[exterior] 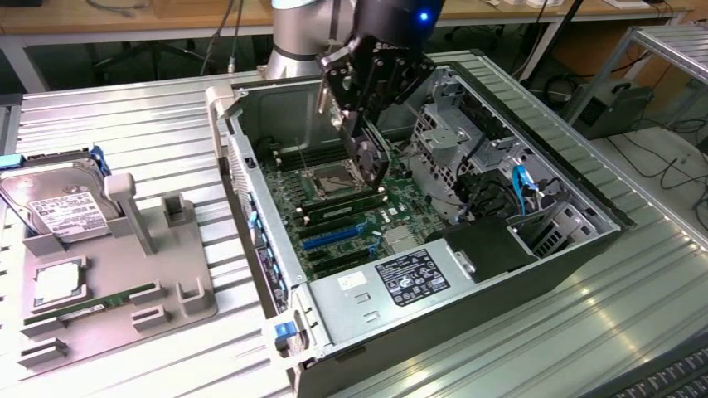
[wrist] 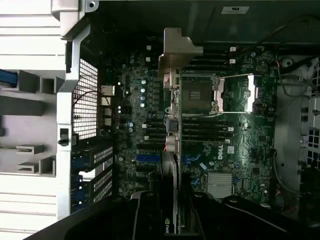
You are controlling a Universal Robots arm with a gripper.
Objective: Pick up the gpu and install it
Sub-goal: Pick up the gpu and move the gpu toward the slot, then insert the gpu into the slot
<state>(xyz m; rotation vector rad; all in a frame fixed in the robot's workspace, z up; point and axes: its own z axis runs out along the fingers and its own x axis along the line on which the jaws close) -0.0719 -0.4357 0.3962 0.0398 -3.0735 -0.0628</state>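
Grip: your gripper [exterior: 370, 87] has its fingers drawn in narrow on the gpu [exterior: 370, 162]; in the wrist view the two dark fingers [wrist: 146, 212] pinch the card's flat faces at one end.
Gpu location: off the grey parts holder [exterior: 166, 274] and inside the open computer case [exterior: 520, 116]; it hangs over the motherboard [exterior: 332, 207], above the processor socket [exterior: 328, 181] and the memory slots beside it; no contact with the board that you can see.
Long axis: the card runs away from the fingers, down toward the board; its pale bracket [wrist: 177, 50] is at the end farthest from the gripper [wrist: 170, 217]; the gpu [wrist: 170, 150] shows edge-on there, so the exact tilt is hard to judge.
Key relation: the blue expansion slots [exterior: 332, 238] lie toward the exterior view's lower left of the card, near but not beneath it; by my reading the card is not yet over any slot.
Rear of case: the perforated rear wall [wrist: 87, 95] faces the bracket's side, apart from it.
Left on holder: the hard drive [exterior: 55, 207] and the green memory stick [exterior: 94, 303], well apart from your gripper.
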